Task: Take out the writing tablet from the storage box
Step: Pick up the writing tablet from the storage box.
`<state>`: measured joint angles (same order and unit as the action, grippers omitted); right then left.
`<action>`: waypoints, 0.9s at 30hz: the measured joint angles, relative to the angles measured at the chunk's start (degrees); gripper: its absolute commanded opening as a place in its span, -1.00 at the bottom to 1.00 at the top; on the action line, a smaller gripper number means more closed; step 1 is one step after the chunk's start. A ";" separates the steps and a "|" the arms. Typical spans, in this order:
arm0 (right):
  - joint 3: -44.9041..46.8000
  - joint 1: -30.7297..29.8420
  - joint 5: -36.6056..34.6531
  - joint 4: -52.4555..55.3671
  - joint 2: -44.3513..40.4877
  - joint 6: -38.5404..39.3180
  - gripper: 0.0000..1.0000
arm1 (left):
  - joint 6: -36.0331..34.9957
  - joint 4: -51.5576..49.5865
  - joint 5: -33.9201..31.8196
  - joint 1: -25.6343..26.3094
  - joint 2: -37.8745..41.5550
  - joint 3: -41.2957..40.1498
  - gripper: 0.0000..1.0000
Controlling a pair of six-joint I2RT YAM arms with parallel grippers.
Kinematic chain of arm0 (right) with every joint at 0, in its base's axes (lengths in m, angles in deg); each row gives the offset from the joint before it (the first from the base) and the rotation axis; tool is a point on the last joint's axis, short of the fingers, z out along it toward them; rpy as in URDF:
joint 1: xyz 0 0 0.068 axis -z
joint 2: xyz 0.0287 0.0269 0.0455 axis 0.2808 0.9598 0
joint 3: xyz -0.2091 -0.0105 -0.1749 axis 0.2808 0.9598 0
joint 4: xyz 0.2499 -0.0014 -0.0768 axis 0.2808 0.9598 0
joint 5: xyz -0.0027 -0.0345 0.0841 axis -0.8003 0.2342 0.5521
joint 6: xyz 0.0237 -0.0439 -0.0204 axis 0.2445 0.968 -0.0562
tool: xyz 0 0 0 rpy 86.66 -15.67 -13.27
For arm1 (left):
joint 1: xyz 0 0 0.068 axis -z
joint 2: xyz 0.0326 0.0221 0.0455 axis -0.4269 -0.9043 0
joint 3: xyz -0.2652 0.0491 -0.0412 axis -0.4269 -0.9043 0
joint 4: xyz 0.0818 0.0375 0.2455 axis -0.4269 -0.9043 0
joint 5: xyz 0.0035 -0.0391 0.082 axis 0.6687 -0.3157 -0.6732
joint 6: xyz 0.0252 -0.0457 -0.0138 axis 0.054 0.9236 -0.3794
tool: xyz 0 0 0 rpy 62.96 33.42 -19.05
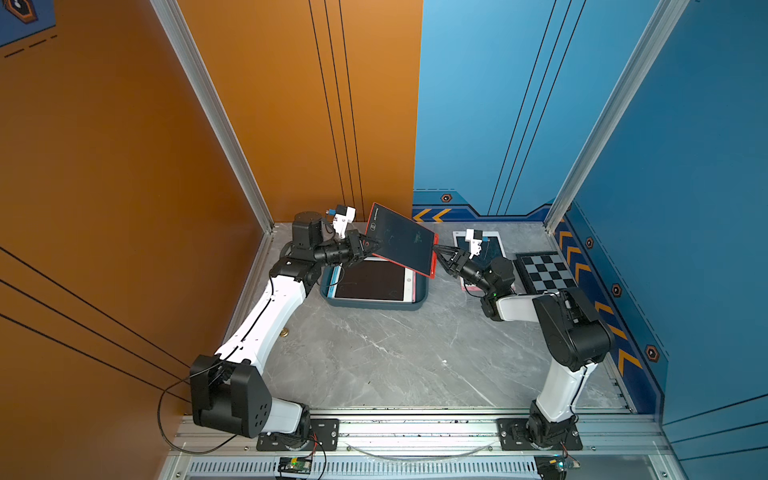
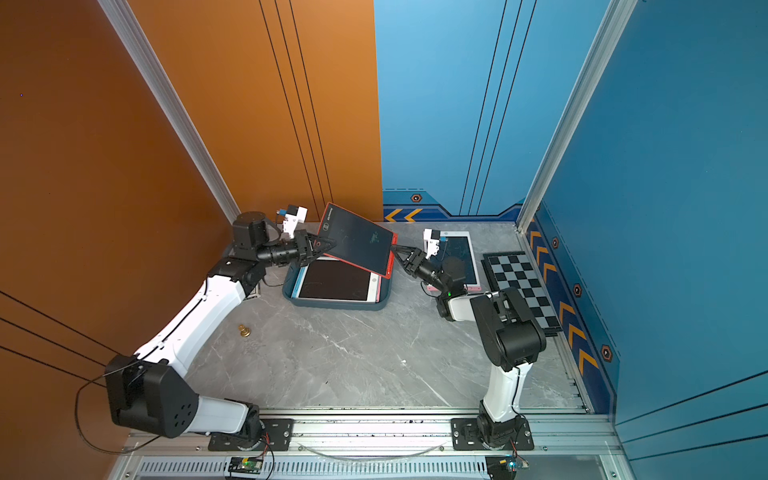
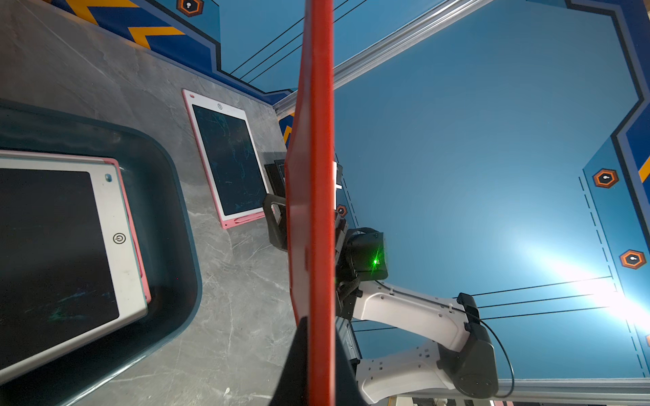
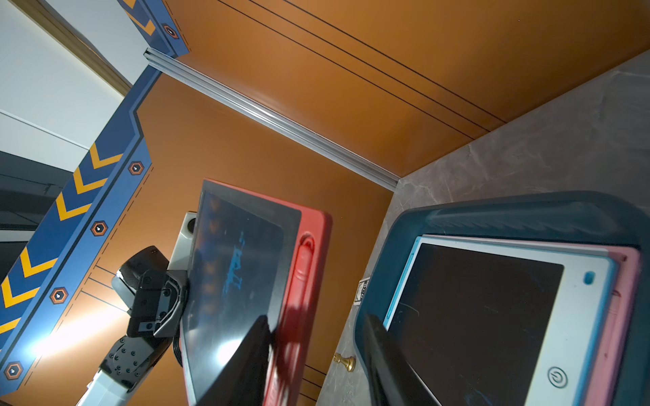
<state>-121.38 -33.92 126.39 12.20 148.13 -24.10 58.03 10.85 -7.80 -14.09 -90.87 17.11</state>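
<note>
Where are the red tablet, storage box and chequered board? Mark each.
red tablet (image 1: 400, 241): a top view, screen centre.
storage box (image 1: 374, 306): a top view, near wall.
chequered board (image 1: 546, 272): a top view, middle squares.

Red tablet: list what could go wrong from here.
1. The left gripper alone pinches the red tablet by one edge, tilted over the box; it may slip and fall on the tablets there.
2. The right gripper has its jaws open, straddling the far edge; closing off-centre could twist the tablet against the left grip.
</note>
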 measured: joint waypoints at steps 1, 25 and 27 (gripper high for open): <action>0.00 -0.26 0.00 -0.13 0.00 -0.09 -0.27 | -0.02 0.04 0.17 0.15 -0.59 -0.11 -1.00; 5.62 -1.84 -6.12 -4.81 -1.44 -3.65 -0.88 | -0.09 5.14 4.28 -1.75 -15.52 5.22 0.70; 6.10 -1.99 -7.43 -4.81 -2.03 -3.63 -0.89 | -0.26 5.14 3.26 -1.75 -15.30 5.18 0.86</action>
<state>-115.28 -35.90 118.96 7.39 146.10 -27.73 57.77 15.99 -4.54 -15.84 -106.17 22.29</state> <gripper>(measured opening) 0.086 0.854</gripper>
